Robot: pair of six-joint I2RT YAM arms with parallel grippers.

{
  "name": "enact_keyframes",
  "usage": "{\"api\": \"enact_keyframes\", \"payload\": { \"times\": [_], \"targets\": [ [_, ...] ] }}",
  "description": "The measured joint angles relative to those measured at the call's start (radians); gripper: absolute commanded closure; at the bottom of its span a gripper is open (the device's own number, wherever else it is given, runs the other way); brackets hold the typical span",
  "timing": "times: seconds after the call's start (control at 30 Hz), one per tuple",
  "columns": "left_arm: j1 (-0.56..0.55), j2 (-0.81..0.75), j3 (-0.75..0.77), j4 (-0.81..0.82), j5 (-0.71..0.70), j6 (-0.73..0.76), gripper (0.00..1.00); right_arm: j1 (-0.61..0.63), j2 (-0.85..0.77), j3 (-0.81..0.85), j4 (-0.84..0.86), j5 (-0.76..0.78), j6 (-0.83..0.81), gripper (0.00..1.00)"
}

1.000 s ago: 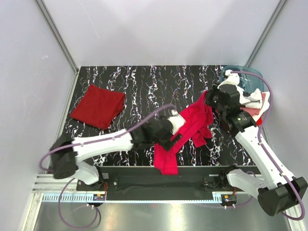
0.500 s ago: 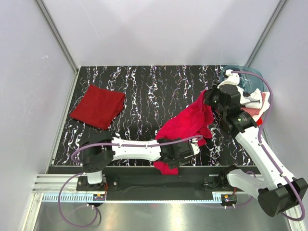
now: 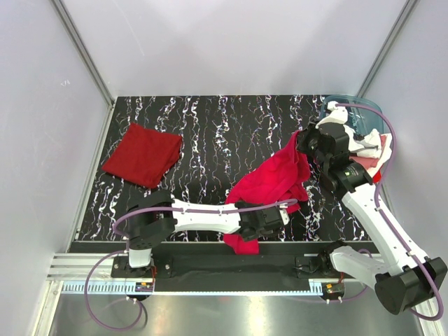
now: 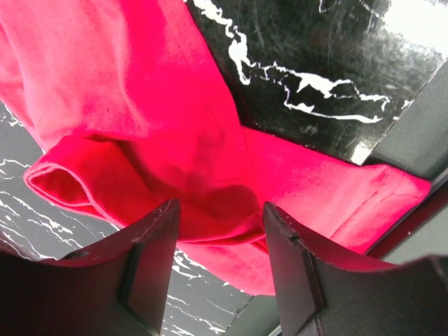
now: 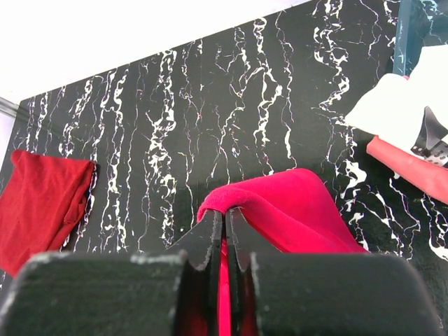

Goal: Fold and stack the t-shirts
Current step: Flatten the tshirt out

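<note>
Down from mid-counter, the left gripper (image 3: 260, 222) had dropped to the near edge of the counter (image 3: 210, 133), its jaws part-way apart astride a fold of the crimson t-shirt (image 3: 273, 178), not pinching it. The right gripper (image 3: 302, 143) was clamped tight on that shirt's raised upper end. The darker red t-shirt (image 3: 142, 154) lay folded at the counter's left.

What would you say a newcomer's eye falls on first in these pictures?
The bright crimson t-shirt, strung out right of centre: the right arm's fingers pinch its far end, while the left arm's fingers stand open astride its near end. Then the darker red shirt, folded at far left, and the blue-teal tub in the far right corner.
</note>
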Motion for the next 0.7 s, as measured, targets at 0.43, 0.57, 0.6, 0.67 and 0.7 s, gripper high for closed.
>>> {"api": "enact_keyframes", "payload": {
  "times": [0.43, 0.57, 0.6, 0.67, 0.7],
  "targets": [
    [0.003, -0.006, -0.002, -0.042, 0.008, -0.002, 0.43, 0.0, 0.014, -0.004, 0.006, -0.001, 0.0, 0.95],
    [0.003, -0.023, -0.011, -0.045, 0.023, -0.008, 0.74, 0.0, 0.014, -0.004, 0.006, 0.0, 0.0, 0.95],
    [0.003, -0.025, -0.011, -0.043, 0.024, -0.007, 0.8, 0.0, 0.014, -0.004, 0.006, -0.001, 0.0, 0.95],
    [0.003, -0.027, -0.011, -0.043, 0.026, -0.006, 1.0, 0.0, 0.014, -0.005, 0.006, -0.001, 0.0, 0.95],
    [0.003, -0.028, -0.011, -0.042, 0.029, -0.005, 1.0, 0.0, 0.014, -0.005, 0.006, -0.001, 0.0, 0.94]
  ]
}}
